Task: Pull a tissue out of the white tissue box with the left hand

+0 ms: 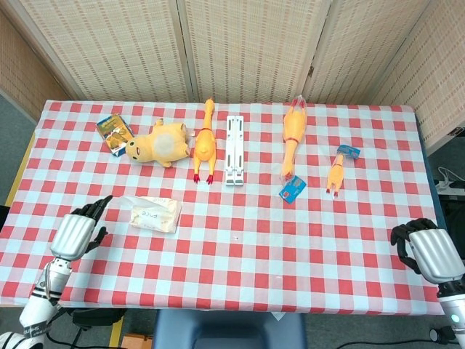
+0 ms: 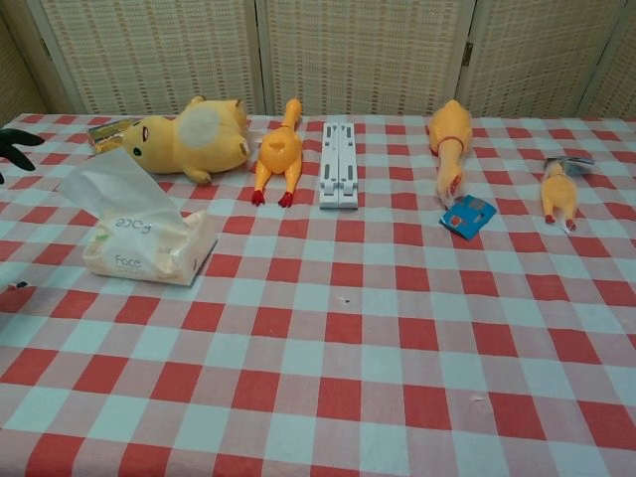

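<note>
The white tissue box lies on the checked tablecloth at the left, with a tissue sticking up from its top. My left hand hovers left of the box with its fingers apart, holding nothing; only dark fingertips show at the left edge of the chest view. My right hand sits at the table's near right corner, fingers curled, with nothing in it.
A yellow plush toy and a small booklet lie behind the box. Rubber chickens, a white folding stand and a blue card spread across the back.
</note>
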`<state>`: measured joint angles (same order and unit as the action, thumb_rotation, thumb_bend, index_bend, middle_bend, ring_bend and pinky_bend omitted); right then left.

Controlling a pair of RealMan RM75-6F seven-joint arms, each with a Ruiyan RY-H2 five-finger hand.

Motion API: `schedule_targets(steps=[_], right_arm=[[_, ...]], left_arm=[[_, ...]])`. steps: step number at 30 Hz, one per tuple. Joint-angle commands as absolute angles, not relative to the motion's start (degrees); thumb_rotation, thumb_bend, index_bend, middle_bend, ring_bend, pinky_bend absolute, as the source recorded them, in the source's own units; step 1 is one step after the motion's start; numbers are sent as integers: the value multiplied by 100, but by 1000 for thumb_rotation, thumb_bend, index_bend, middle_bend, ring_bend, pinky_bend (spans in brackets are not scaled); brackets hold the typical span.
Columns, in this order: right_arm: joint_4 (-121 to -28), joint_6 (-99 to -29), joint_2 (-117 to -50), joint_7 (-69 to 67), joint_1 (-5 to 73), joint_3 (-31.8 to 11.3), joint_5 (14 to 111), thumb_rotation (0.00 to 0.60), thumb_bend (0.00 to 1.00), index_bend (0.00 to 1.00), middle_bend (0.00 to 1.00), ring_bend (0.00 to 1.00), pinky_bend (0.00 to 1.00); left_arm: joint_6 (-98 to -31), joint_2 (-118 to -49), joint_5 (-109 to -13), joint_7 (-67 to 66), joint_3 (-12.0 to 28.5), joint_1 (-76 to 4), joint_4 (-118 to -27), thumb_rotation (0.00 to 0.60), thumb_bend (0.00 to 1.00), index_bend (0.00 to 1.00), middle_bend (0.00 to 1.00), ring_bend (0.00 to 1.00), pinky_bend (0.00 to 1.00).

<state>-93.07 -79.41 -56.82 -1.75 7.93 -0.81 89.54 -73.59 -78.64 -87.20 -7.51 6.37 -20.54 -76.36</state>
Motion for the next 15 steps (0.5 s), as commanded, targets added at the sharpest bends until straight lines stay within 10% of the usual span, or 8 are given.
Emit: schedule_targets(steps=[1, 15], right_arm=[[-9309, -7905, -5669, -185, 808, -82, 8935, 600, 726, 593, 578, 399, 320], [-9365, -7730, -5619, -119, 874, -52, 8897, 600, 725, 593, 579, 400, 320]], left_arm=[[-6969, -7979, -8653, -740, 778, -2389, -7508, 600, 499, 29, 170, 232, 447], [-6130, -8813, -8259, -502, 1042, -3267, -6608, 600, 502, 18, 53, 78, 342]])
